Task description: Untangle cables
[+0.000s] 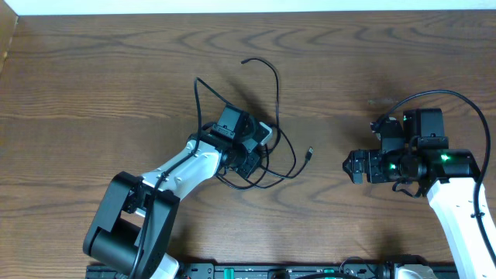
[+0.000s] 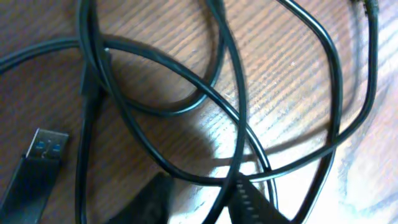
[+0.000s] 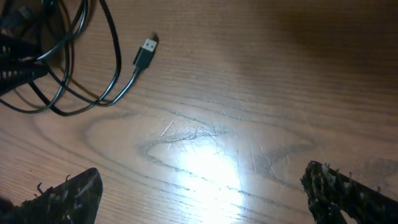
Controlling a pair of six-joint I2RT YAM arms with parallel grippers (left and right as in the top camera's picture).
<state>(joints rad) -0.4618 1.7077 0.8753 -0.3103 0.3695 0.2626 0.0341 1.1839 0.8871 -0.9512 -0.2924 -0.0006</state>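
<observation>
Worktop (image 1: 93,77) of dark wood, seen from above. Left of centre, your left end effector (image 1: 249,159) sits down in the tangle of the black cable (image 1: 277,85). Its jaws stand narrowly apart with one strand between them, and you cannot tell whether they press it. Loops spread around it, one reaching toward the far edge. A USB plug (image 1: 309,153) lies just right of the tangle. Further right, your right end effector (image 1: 350,165) hangs wide open, holding nothing, well apart from the cable.
</observation>
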